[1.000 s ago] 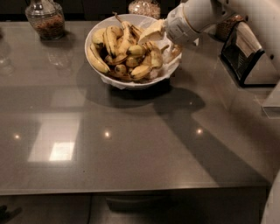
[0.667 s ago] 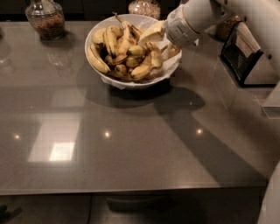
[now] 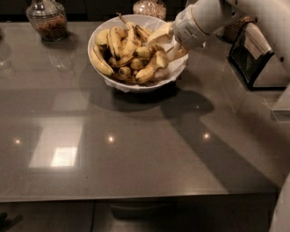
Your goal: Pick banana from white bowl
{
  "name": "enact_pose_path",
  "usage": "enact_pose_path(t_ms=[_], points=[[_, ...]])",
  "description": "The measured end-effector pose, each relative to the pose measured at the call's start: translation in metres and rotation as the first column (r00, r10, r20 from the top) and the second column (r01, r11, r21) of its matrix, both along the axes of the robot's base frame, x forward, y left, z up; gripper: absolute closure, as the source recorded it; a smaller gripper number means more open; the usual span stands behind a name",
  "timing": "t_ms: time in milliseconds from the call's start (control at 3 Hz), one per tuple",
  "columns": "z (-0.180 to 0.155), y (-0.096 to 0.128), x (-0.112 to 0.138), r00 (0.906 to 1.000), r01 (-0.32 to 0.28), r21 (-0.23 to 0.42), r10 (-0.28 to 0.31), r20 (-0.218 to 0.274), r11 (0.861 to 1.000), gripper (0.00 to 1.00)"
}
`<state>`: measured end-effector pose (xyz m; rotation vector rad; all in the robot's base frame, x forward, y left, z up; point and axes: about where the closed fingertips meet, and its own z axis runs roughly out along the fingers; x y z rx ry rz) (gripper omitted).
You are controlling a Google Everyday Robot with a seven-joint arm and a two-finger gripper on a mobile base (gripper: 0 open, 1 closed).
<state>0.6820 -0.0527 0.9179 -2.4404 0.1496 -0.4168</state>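
The white bowl [image 3: 100, 35] stands at the back of the grey counter, lined with white paper and heaped with several yellow bananas [image 3: 118, 41]. Long slim curved ones lie along its left side [image 3: 100, 61] and point up at the middle. Shorter, stubbier ones lie at the front and right. My gripper [image 3: 167, 44] reaches in from the right, over the bowl's right rim. Its cream fingers [image 3: 158, 33] are down among the right-hand bananas [image 3: 161, 59]. They appear to touch one, but I cannot tell whether they have closed on it. Nothing is lifted.
A glass jar [image 3: 46, 19] with dark contents stands at the back left. Another jar [image 3: 149, 7] is behind the bowl. A dark box-like appliance [image 3: 253, 56] sits at the right edge. The counter's front edge runs along the bottom.
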Motion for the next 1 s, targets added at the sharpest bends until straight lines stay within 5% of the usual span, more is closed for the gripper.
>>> enact_pose_path(t_ms=[1000], points=[[0.036,-0.035,-0.031,0.9941,0.102,0.046,-0.104,0.034,0.994,1.0]])
